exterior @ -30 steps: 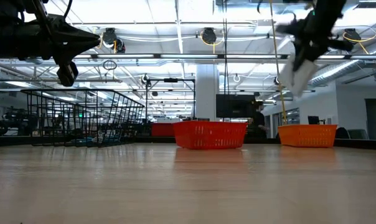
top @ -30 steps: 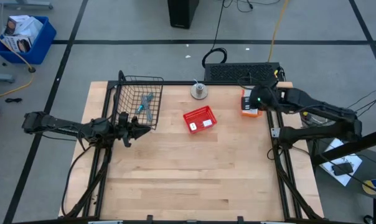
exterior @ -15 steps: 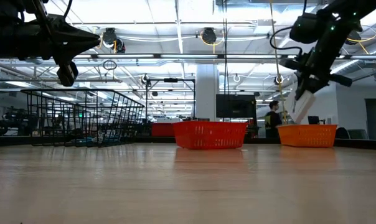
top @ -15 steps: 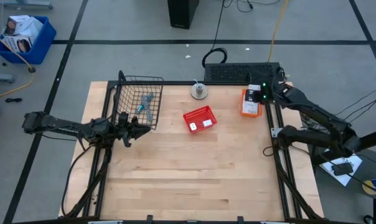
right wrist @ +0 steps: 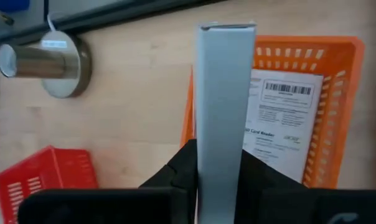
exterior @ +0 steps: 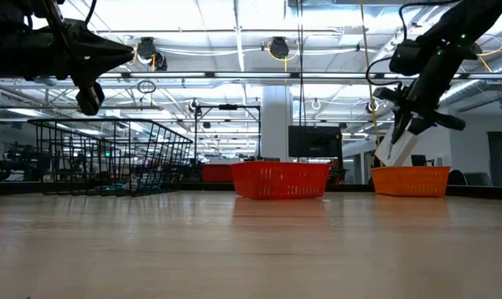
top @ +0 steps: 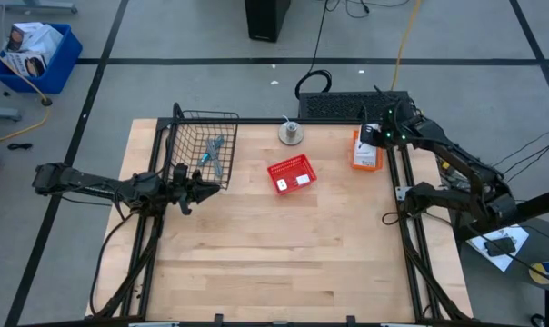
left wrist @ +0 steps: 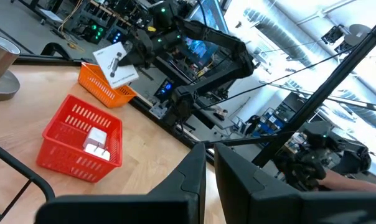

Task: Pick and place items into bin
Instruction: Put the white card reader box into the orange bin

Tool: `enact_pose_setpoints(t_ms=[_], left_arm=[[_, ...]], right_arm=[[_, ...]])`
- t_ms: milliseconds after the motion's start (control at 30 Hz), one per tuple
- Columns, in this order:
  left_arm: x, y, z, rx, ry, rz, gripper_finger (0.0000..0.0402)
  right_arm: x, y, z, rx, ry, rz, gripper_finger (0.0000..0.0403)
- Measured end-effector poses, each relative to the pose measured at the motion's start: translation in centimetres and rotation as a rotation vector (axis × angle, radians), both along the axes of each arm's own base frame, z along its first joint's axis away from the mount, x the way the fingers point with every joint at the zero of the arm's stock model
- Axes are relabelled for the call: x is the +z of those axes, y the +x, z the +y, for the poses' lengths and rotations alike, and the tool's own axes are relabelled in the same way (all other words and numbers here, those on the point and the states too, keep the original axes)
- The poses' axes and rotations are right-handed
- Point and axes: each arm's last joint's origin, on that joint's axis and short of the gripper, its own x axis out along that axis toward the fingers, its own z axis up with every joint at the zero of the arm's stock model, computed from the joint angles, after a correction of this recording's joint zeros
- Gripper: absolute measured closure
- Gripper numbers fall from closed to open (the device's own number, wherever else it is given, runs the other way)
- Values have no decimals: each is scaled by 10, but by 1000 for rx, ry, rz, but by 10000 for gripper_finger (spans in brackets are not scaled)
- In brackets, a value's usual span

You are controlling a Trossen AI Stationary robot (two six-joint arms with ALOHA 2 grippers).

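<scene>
My right gripper (top: 373, 138) hovers over an orange basket (top: 365, 162) at the table's far right, shut on a flat white packet (exterior: 392, 148). The right wrist view shows this packet (right wrist: 222, 93) edge-on. A second white packet with black print (right wrist: 278, 124) lies flat in the orange basket. Two tiny white blocks (left wrist: 96, 140) sit in a red basket (top: 291, 174). Grey and teal stick tools (top: 213, 153) lie in a black wire basket (top: 204, 145). Near the wire basket, my left gripper (top: 200, 189) hangs shut and empty above the table. My right gripper pinches the white packet's two flat faces between its fingers (right wrist: 182, 165), at the packet's upper end (right wrist: 220, 142). The fingers slant down from the table's right side. The packet hangs tilted below them, clear of the orange basket's rim (exterior: 409, 170).
A metal cylinder on a round base (top: 291, 133) stands at the far edge between the wire basket and the orange basket. A black box (top: 352, 104) sits just beyond the far edge. The near half of the wooden table (top: 274, 263) is bare wood.
My right gripper has swung toward the table's far edge and sunk toward the orange basket, rolling its wrist. The white packet has gone down with it and now hangs just above the basket.
</scene>
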Motion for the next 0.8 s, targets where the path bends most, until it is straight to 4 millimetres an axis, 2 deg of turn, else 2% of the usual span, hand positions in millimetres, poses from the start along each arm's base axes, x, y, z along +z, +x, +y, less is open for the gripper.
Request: enact_pose_setpoints(t_ms=[200,367,700,800], left_arm=[[0,0,0,0,0,0,364],[0,0,0,0,0,0,364],[0,0,0,0,0,0,364],[0,0,0,0,0,0,364]], right_arm=[[-8,1,-7,32,35,10,347],[-12,2,-10,34,53,19,328],[-15,3,-11,39,65,34,238],[-15,3,-11,34,66,32,225]])
